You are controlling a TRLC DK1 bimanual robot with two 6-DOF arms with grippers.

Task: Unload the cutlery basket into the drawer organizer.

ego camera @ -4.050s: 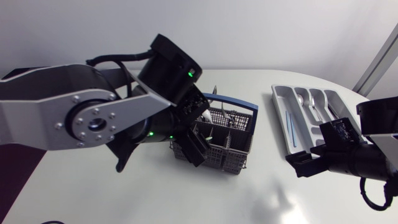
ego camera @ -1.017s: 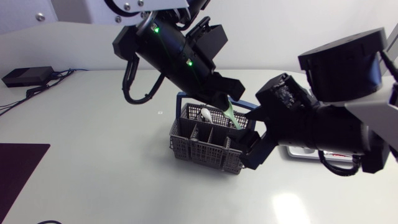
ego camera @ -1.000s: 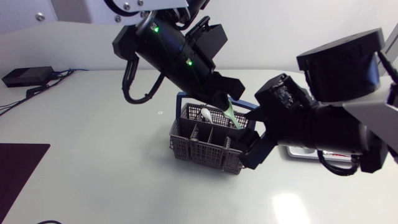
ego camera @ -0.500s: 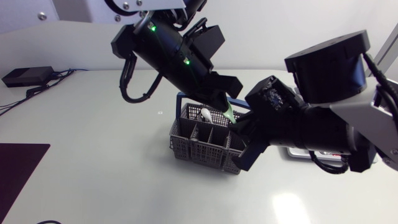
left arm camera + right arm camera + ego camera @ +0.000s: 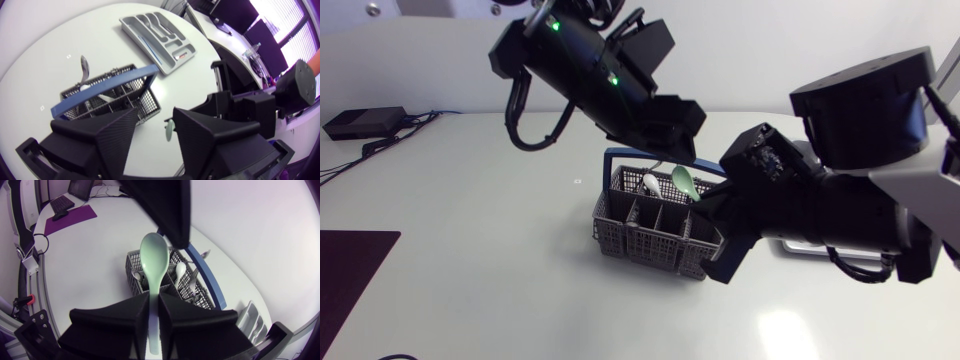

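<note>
A pale green spoon (image 5: pixel 684 181) hangs over the grey cutlery basket (image 5: pixel 650 232) with the blue handle. My right gripper (image 5: pixel 710 208) is shut on the spoon's handle; in the right wrist view the green spoon (image 5: pixel 154 255) stands up between its fingers (image 5: pixel 125 320). My left gripper (image 5: pixel 672 128) hovers just above the spoon, open and apart from it. In the left wrist view the spoon (image 5: pixel 169 130) shows small ahead of the parted fingers (image 5: pixel 112 132). A white spoon (image 5: pixel 651 184) and metal cutlery (image 5: pixel 84 67) stand in the basket. The grey drawer organizer (image 5: pixel 157 35) lies beyond.
My right arm (image 5: pixel 850 190) covers most of the organizer in the head view; only an edge (image 5: pixel 800 246) shows. Both arms crowd the space above the basket. A dark mat (image 5: pixel 345 270) lies at the table's left edge.
My left gripper has let go of the green spoon and lifted away. My right gripper has closed on the spoon's handle, and the spoon has barely moved.
</note>
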